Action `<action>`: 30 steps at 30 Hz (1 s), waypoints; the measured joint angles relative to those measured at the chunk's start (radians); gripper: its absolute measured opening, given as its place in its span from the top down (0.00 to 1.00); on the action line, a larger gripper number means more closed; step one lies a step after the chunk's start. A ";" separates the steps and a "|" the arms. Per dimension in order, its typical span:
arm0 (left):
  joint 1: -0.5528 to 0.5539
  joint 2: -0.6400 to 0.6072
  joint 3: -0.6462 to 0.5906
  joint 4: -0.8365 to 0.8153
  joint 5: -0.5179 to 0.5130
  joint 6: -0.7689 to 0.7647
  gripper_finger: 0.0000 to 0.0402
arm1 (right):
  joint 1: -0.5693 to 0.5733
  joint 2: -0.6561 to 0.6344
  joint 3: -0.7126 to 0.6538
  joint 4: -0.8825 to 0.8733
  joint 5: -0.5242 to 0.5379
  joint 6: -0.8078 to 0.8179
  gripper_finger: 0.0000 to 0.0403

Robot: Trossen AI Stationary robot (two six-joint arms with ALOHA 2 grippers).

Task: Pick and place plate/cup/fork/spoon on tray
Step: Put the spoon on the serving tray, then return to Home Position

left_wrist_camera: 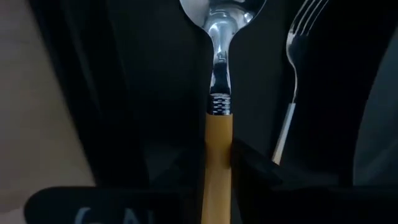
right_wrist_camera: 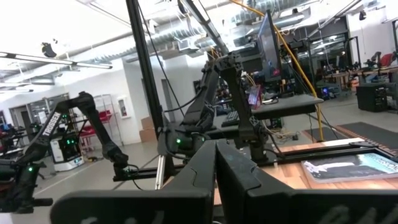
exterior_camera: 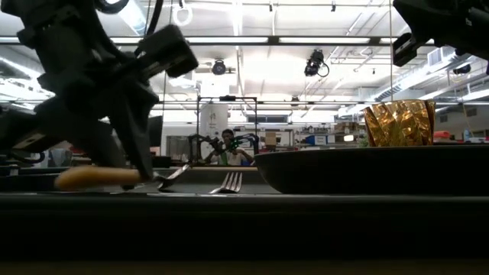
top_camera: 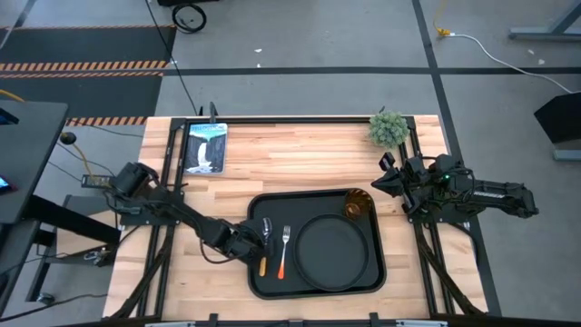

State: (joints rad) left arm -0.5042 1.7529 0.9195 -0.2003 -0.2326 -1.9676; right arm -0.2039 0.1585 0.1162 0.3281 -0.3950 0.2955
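Spoon (top_camera: 263, 251), lower left of frame, on tray (top_camera: 359, 284); left gripper (top_camera: 257, 238) grasping its handle. Abrupt release could knock adjacent fork (top_camera: 284, 250). Right gripper (right_wrist_camera: 214, 163) closed, idle.

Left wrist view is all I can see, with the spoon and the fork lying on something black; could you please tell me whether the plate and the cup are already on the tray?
Observer: Yes for the plate. In the high view the plate lies on the tray, on the far side of the fork from the spoon, where the left gripper is.
Operator: Thank you. And the cup?
Observer: The cup stands upright in the tray corner nearest the right arm, close to the plate's rim.
Operator: Where is that arm?
Observer: The right gripper, shut, waits off the tray near the table's right edge.
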 joint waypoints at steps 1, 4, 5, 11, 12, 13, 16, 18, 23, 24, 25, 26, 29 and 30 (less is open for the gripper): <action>0.000 0.007 0.000 0.007 0.000 0.000 0.83 | 0.000 0.000 0.000 -0.001 0.000 0.000 0.95; 0.000 0.016 0.000 0.007 0.000 -0.001 0.81 | 0.000 0.000 0.000 0.000 0.000 0.000 0.95; 0.000 0.016 0.000 0.008 0.000 -0.001 0.79 | 0.000 0.000 0.000 -0.001 0.000 0.000 0.95; 0.002 0.016 0.000 0.010 -0.004 0.035 0.64 | 0.000 0.000 0.000 0.000 0.000 0.000 0.95; 0.003 0.016 0.000 0.011 -0.006 0.045 0.62 | 0.000 0.000 0.000 0.000 0.000 0.000 0.95; 0.003 0.013 0.000 0.010 -0.006 0.059 0.60 | 0.000 0.000 0.000 0.000 0.000 0.000 0.95; 0.007 -0.017 -0.002 -0.020 -0.005 0.113 0.57 | 0.000 0.000 0.000 0.000 0.000 -0.009 0.95; 0.013 -0.049 -0.001 -0.048 -0.001 0.133 0.56 | 0.000 -0.004 0.000 0.000 0.000 -0.019 0.95; 0.035 -0.153 -0.001 -0.096 -0.042 0.258 0.57 | -0.011 -0.039 0.000 -0.004 -0.001 -0.060 0.95; 0.040 -0.175 -0.001 -0.099 -0.057 0.310 0.57 | -0.013 -0.047 0.000 -0.003 -0.003 -0.068 0.95; 0.047 -0.195 -0.001 -0.092 -0.075 0.374 0.57 | -0.016 -0.056 0.000 -0.006 -0.010 -0.080 0.95; 0.055 -0.213 -0.001 -0.069 -0.094 0.450 0.57 | -0.018 -0.066 0.000 -0.016 -0.017 -0.095 0.95; 0.073 -0.255 -0.002 0.034 -0.179 0.776 0.57 | -0.020 -0.086 -0.037 0.008 -0.012 -0.120 0.95; 0.079 -0.260 -0.001 0.099 -0.215 0.910 0.57 | -0.020 -0.090 -0.054 0.012 0.001 -0.118 0.95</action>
State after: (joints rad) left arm -0.4256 1.4924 0.9189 -0.1014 -0.4477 -1.0574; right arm -0.2241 0.0681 0.0620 0.3397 -0.3943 0.1772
